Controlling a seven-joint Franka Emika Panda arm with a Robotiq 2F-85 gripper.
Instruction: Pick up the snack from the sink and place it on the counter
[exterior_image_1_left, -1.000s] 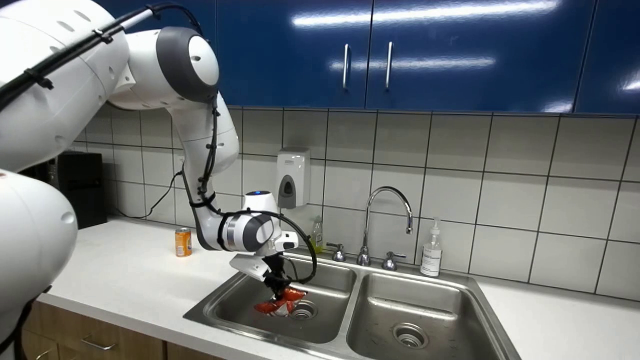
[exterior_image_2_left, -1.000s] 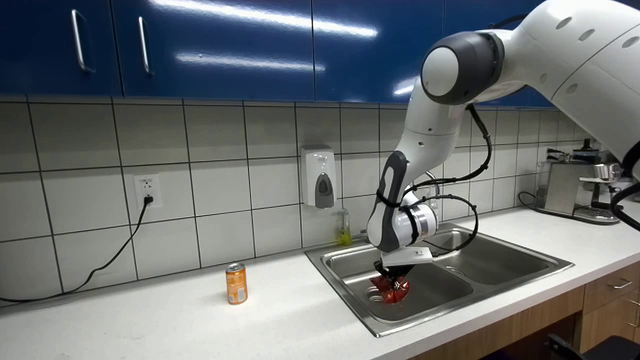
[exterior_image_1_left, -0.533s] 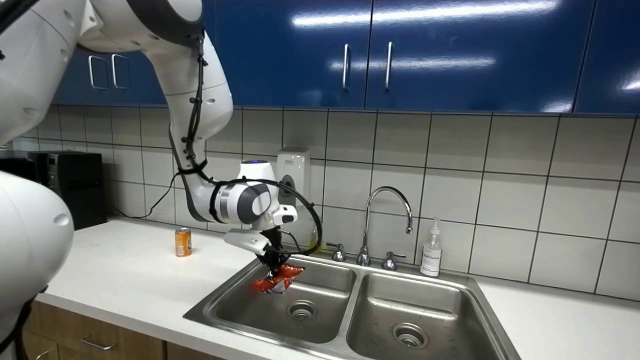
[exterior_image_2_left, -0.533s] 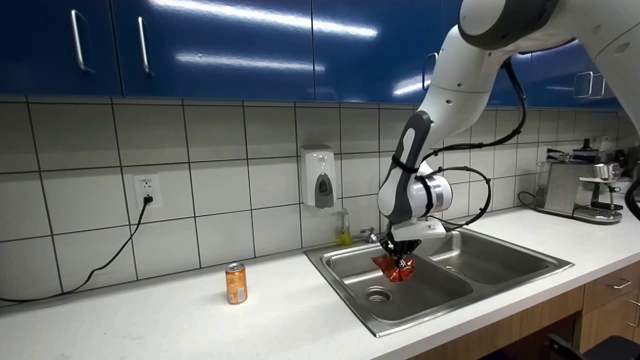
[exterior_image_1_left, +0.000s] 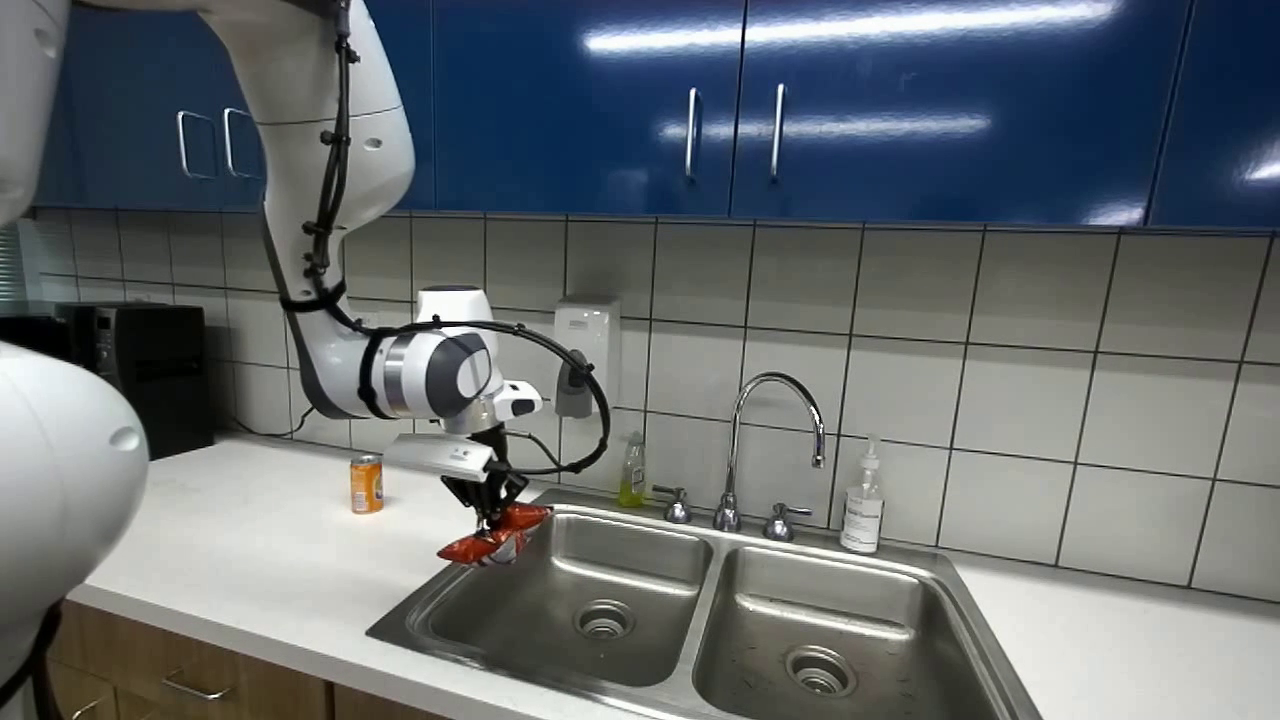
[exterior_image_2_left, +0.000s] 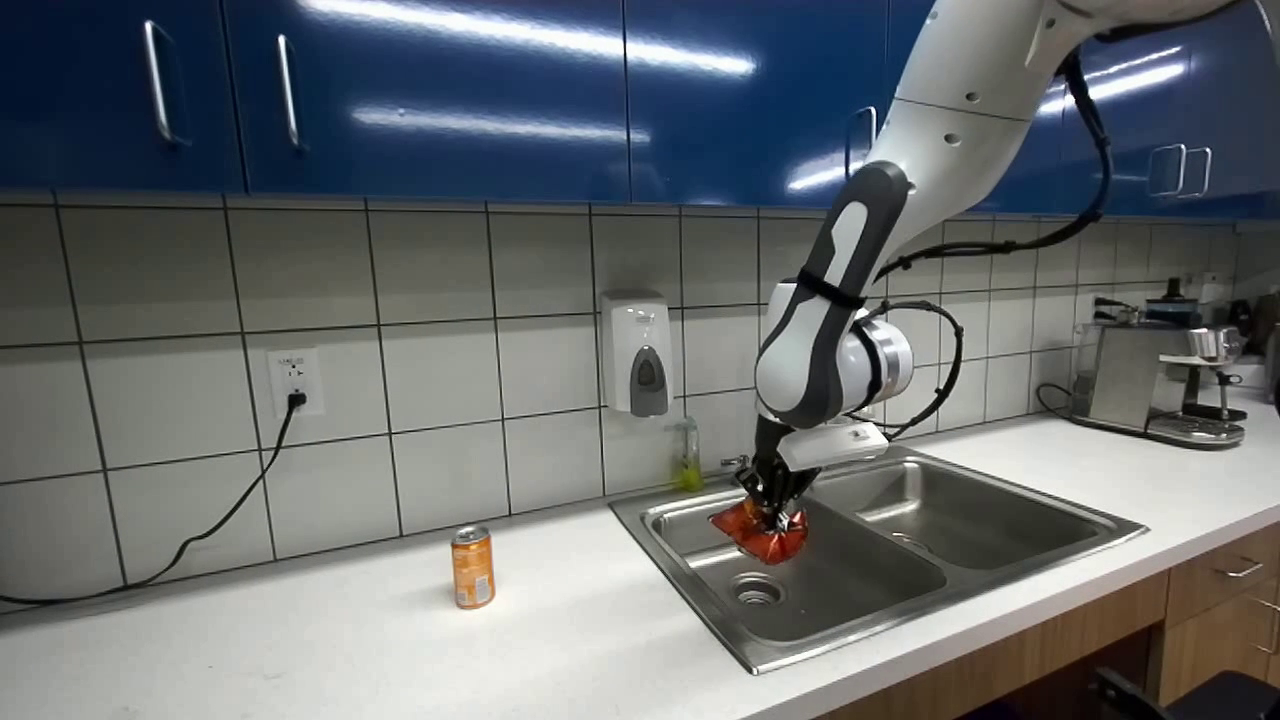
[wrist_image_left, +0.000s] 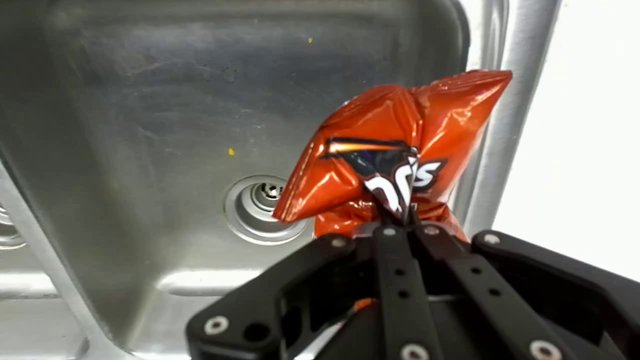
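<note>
Red and crinkled, the small glossy snack packet (exterior_image_1_left: 512, 536) hangs, in an exterior view, from the black two-fingered gripper (exterior_image_1_left: 485, 525) of a white and grey jointed robot arm (exterior_image_1_left: 350, 360). The gripper points downward, its fingers drawn together on the packet. The packet is held in the air at the left-hand side of the double-basin stainless steel sink (exterior_image_1_left: 698, 620), its outline crossing the rim. A curved chrome faucet (exterior_image_1_left: 733, 450) stands behind the basins, between a clear pump bottle with a white label (exterior_image_1_left: 862, 510) and a bottle of yellow-green liquid (exterior_image_1_left: 632, 475). An orange cylindrical can (exterior_image_1_left: 366, 485) stands upright on the long white smooth counter (exterior_image_1_left: 250, 540), well apart from the packet. In an exterior view, a stainless steel coffee machine (exterior_image_2_left: 1130, 385) stands on the counter beyond the sink, and a black plug (exterior_image_2_left: 296, 399) sits in a white wall outlet (exterior_image_2_left: 290, 370); the packet appears over the basin nearer the can, raised off its floor. In the wrist view, the fingertips (wrist_image_left: 393, 252) pinch the packet where it bunches; white lettering and an orange-yellow mark show on its face. One end of the packet overlaps the rim, the opposite corner partly covers a round metal drain (wrist_image_left: 257, 212), and the gripper hides its lower part. Small yellow specks (wrist_image_left: 231, 151) lie on the basin floor.
</note>
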